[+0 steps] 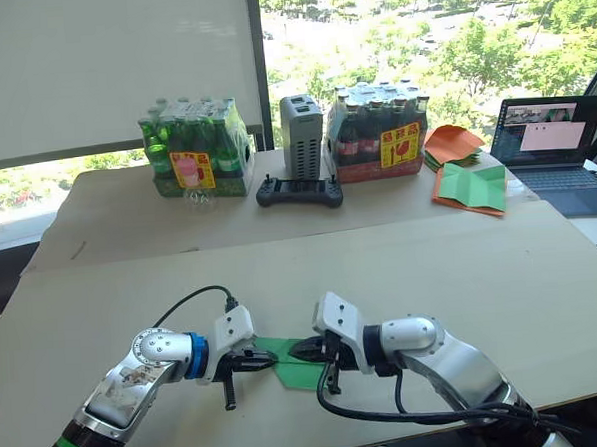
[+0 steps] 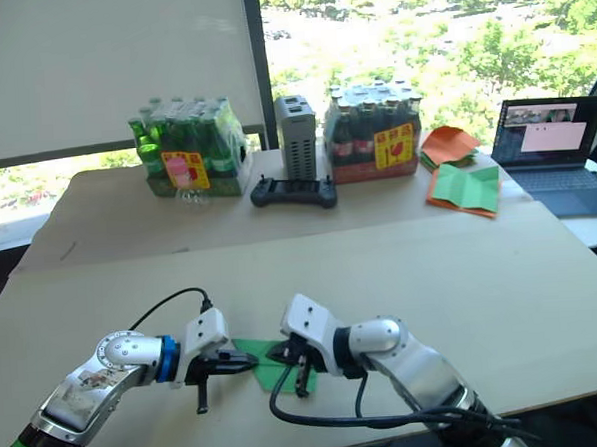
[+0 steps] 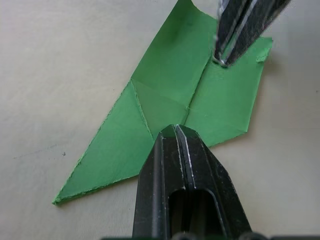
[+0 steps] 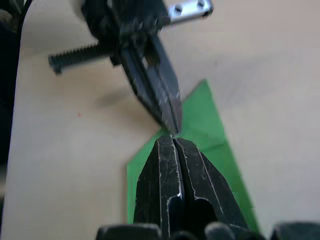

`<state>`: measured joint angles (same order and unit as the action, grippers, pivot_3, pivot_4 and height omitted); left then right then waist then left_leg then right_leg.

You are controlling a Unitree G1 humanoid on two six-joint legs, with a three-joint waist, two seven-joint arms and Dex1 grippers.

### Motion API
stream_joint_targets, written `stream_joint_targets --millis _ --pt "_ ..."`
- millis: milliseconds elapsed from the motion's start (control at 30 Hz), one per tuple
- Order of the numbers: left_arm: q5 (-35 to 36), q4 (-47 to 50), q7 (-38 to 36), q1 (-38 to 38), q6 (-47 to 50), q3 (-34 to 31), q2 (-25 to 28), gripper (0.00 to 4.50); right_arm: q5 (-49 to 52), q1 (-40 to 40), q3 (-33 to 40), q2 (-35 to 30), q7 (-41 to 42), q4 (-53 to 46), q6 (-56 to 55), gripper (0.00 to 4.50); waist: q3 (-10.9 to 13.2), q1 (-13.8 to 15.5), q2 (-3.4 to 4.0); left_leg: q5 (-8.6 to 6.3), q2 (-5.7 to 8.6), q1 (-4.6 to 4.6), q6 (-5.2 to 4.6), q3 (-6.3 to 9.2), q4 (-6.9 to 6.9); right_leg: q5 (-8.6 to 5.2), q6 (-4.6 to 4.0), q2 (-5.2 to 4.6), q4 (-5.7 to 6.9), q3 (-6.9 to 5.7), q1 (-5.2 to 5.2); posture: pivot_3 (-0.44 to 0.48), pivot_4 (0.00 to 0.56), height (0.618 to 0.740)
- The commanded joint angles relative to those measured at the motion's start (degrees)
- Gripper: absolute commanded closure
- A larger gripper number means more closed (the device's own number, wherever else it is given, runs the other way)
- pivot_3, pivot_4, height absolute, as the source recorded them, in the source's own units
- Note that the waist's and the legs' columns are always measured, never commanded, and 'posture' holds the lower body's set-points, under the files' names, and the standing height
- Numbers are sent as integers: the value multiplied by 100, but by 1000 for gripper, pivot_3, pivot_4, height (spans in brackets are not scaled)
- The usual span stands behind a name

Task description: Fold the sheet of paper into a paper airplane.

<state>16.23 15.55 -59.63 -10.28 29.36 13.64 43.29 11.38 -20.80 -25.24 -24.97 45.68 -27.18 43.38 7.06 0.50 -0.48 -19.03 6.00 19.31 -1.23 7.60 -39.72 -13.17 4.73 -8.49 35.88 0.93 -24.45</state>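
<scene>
The sheet of paper (image 3: 165, 95), bright green and creased, lies flat on the beige table near its front edge, folded into a pointed wedge with one long tip. My left gripper (image 1: 272, 361) is shut, its tip resting on the paper's middle crease (image 3: 175, 129). From the opposite side comes my right gripper (image 1: 294, 352), also shut, with its tip down on the paper (image 4: 172, 137). The two tips almost meet over the green paper (image 2: 287, 376). Neither holds paper between its fingers.
At the back of the table stand a pack of green bottles (image 1: 196, 149), a grey box (image 1: 301, 135), a black controller (image 1: 299, 191) and a pack of dark bottles (image 1: 379, 131). Back right lie an orange paper pile (image 1: 453, 143), a green sheet edged by orange (image 1: 472, 186) and a laptop (image 1: 555, 150).
</scene>
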Motion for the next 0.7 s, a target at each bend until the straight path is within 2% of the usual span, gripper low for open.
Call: stream_joint_targets --millis 33,500,700 --pt "-87 26 10 54 61 87 26 4500 -153 -59 -10 -86 -125 144 -133 4459 0 13 0 0 0 0 0 1 1 0 0 0 -1 -2 0 0 150 735" --pt "-254 -326 71 -267 -77 384 -338 4500 -335 175 -482 -544 -31 407 28 4459 2 11 2 -1 0 1 1 0 2 0 0 0 -4 -3 1 0 150 735" --pt "-301 -421 22 -196 -164 428 -298 4500 -351 220 -507 -588 -69 357 155 4459 2 13 2 -1 0 -1 1 1 2 0 0 0 -4 -4 5 0 150 735"
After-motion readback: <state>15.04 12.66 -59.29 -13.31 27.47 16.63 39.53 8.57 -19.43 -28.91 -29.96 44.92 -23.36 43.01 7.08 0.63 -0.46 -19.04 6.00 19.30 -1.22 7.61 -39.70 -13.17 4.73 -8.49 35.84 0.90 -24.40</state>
